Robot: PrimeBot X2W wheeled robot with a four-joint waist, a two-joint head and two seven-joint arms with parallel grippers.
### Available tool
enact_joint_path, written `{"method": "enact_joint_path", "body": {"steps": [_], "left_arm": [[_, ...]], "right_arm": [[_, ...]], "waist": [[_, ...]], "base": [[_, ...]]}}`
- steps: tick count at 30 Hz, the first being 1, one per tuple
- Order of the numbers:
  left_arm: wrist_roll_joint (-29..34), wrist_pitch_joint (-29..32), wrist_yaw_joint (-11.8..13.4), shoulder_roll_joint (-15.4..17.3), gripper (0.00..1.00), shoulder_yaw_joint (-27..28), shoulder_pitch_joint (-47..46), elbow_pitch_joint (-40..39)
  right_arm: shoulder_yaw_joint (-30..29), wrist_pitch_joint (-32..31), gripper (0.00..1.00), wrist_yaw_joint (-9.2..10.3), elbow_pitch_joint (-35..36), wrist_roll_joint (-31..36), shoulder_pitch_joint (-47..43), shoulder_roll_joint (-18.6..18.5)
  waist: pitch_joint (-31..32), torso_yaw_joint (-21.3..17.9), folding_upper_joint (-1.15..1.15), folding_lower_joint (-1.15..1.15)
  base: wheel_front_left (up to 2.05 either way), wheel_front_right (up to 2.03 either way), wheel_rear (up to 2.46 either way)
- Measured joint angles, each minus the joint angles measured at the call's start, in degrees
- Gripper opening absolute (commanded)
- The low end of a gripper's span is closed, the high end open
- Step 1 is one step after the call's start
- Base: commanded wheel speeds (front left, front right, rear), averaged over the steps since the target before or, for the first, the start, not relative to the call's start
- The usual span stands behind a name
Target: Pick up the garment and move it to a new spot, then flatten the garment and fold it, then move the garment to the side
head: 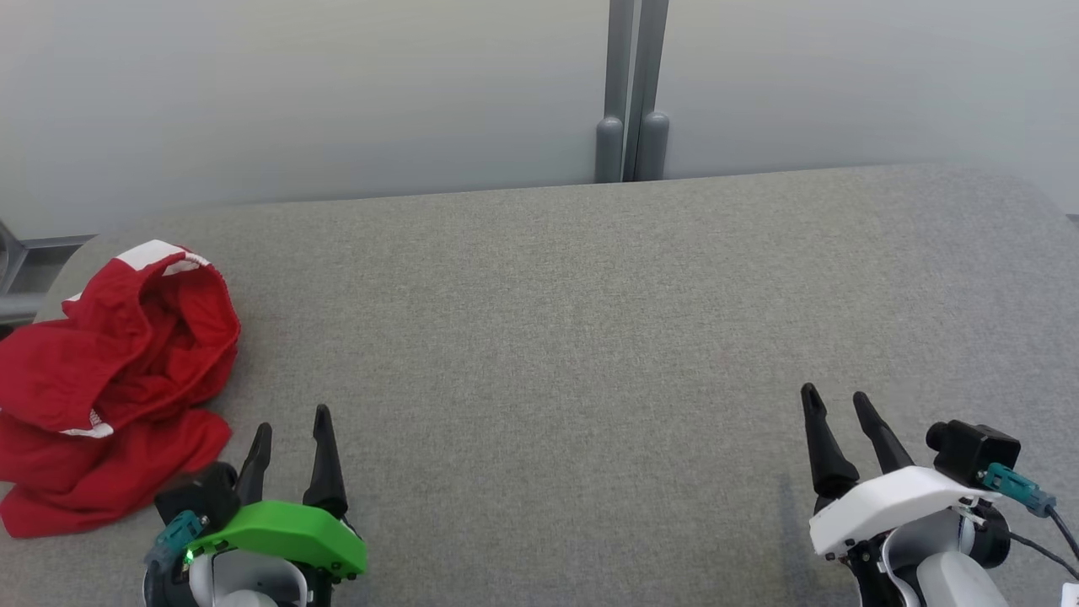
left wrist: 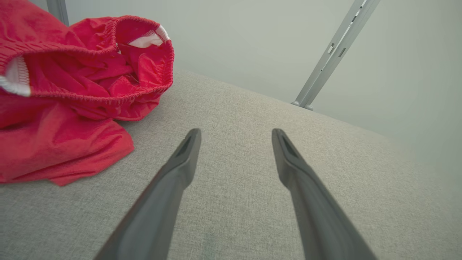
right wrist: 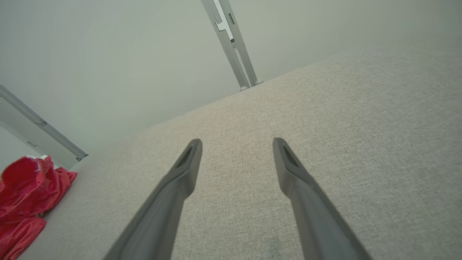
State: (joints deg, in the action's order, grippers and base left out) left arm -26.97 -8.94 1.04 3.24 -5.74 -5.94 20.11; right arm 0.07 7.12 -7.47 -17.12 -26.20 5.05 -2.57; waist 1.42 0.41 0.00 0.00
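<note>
Nothing of the task looks done yet. The thin red fabric garment (head: 118, 379), with white trim and a gathered elastic edge, lies in a crumpled heap at the far left of the grey, cloth-covered worktop (head: 590, 337), close to that side's edge and bunched over itself (its opening gapes upward, so I cannot tell front from back). It is neither lifted, spread nor folded.

The left hand (head: 292, 419), green-shelled with two long dark fingers, is at the near side just beside the heap's lower right corner. Its fingers stand apart and hold nothing. In the left wrist view the cloth lies up and to the left of them, near but not between them. The right hand (head: 834, 394), white-shelled with the same dark fingers, is well apart from the garment at the worktop's near right, its fingers likewise spread and empty over bare surface.

By my judgement every stage is left: taking hold of the heap and carrying it to a new spot, most likely the wide bare middle, then flattening it, folding it and shifting it aside. The left hand is better placed for the first grasp, while the right hand would have to cross most of the worktop to help.
</note>
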Motion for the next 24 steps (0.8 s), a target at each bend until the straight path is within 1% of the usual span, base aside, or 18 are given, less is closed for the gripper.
{"method": "enact_joint_path", "body": {"steps": [6,14,20,24], "left_arm": [[2.8,-0.8,0.7,0.1,1.00,-0.5,-1.4,2.3],[5.8,-1.7,1.6,0.4,1.00,-0.8,-2.4,3.8],[7.7,-1.8,1.9,0.9,1.00,-1.2,-3.2,4.6],[8.1,-1.7,1.4,1.0,1.00,-1.3,-3.6,4.9]], "right_arm": [[0.3,-2.8,1.00,0.00,2.0,5.6,0.1,0.0],[-0.3,-3.9,1.00,-0.01,4.8,12.4,0.2,0.0],[-0.5,-4.2,1.00,-0.01,5.5,14.8,0.2,-0.1],[-0.2,-4.2,1.00,-0.01,5.5,15.9,0.2,-0.1]], "waist": [[0.1,-0.1,0.00,0.00],[0.2,-0.2,0.00,0.00],[0.2,-0.3,0.00,0.00],[0.2,-0.5,0.00,0.00]], "base": [[0.00,0.00,0.00],[0.00,0.00,0.00],[0.00,0.00,0.00],[0.00,0.00,0.00]]}}
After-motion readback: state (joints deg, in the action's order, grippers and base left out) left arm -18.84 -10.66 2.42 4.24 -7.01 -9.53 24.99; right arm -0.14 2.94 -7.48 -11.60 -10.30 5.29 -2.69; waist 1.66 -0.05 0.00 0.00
